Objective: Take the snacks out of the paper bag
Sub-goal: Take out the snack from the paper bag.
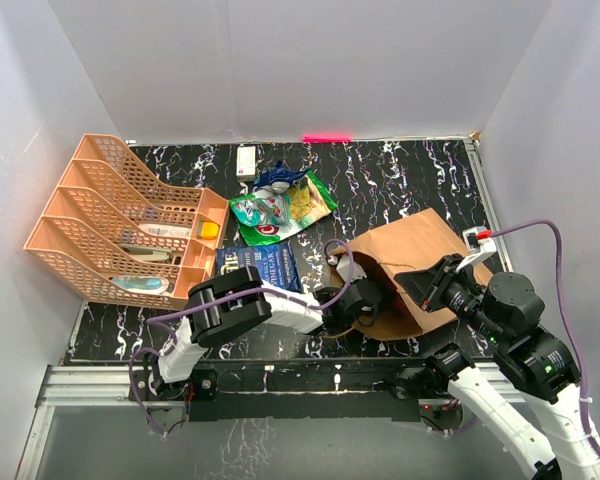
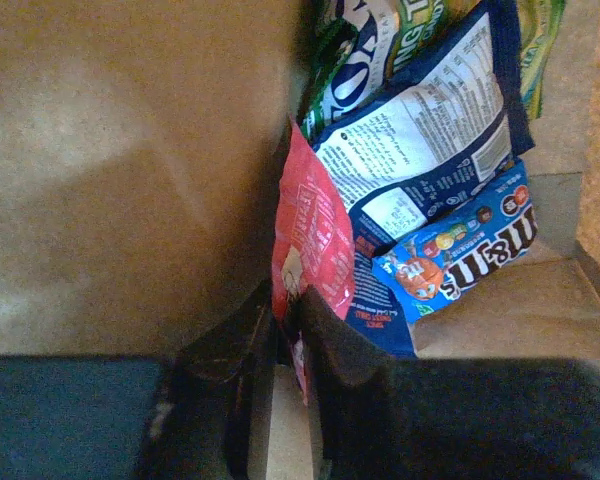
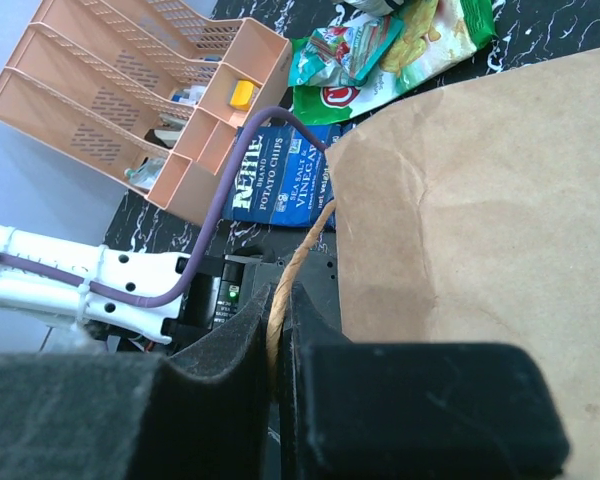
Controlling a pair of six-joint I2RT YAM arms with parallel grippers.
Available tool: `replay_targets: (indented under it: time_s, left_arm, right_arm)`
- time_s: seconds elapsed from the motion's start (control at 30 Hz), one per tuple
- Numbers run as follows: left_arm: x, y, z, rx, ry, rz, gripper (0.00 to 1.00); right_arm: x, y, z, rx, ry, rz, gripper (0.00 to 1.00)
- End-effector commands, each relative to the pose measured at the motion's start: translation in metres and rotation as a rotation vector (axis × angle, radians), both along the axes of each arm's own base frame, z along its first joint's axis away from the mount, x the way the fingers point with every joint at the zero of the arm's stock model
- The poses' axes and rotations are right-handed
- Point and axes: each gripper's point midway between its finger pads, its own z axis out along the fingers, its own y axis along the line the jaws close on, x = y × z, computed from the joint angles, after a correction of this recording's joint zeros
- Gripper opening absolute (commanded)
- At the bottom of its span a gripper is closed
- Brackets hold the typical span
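Observation:
The brown paper bag (image 1: 420, 255) lies on its side at the right, mouth toward the left arm. My left gripper (image 2: 292, 300) is inside it, shut on the edge of a red packet (image 2: 315, 235). Beside that lie a dark blue packet with a white label (image 2: 430, 130), a blue candy packet (image 2: 465, 245) and a green packet (image 2: 365, 55). My right gripper (image 3: 278, 300) is shut on the bag's twisted handle (image 3: 305, 250). On the table lie a green chip bag (image 1: 302, 205), a teal-white pouch (image 1: 260, 210) and a dark blue chips packet (image 1: 263, 270).
An orange mesh organiser (image 1: 120, 215) stands at the left, also seen in the right wrist view (image 3: 130, 90). A small white box (image 1: 246, 160) lies near the back wall. The left arm (image 1: 270, 305) stretches across the near edge into the bag.

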Motion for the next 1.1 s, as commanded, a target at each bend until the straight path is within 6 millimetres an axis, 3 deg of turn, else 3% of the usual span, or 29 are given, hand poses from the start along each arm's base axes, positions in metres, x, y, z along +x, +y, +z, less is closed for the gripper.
replay_targets:
  time_s: [0.0, 0.13, 0.3, 0.6, 0.77, 0.9, 1.07]
  left_arm:
    - [0.015, -0.005, 0.023, -0.097, -0.036, 0.006, 0.10]
    - [0.014, -0.001, 0.039, -0.138, -0.066, -0.039, 0.00]
    - [-0.002, 0.008, 0.074, -0.181, -0.097, -0.116, 0.00]
    - [-0.043, 0.043, 0.134, -0.240, -0.124, -0.276, 0.00]
    - [-0.064, 0.066, 0.151, -0.216, -0.155, -0.370, 0.00]
    - [-0.075, 0.097, 0.165, -0.140, -0.223, -0.416, 0.00]
    - [-0.084, 0.161, 0.175, 0.050, -0.330, -0.446, 0.00]
  right_arm:
    - [0.000, 0.001, 0.036, 0.052, -0.097, 0.004, 0.08]
    - [0.000, -0.001, 0.035, 0.048, -0.097, -0.007, 0.08]
    - [0.003, -0.009, 0.034, 0.023, -0.113, -0.046, 0.08]
    - [0.010, -0.021, 0.028, -0.024, -0.130, -0.110, 0.08]
    - [0.009, -0.031, 0.033, -0.036, -0.151, -0.149, 0.08]
    - [0.009, -0.041, 0.034, -0.047, -0.159, -0.196, 0.08]
    - [0.010, -0.043, 0.029, -0.054, -0.157, -0.211, 0.08]
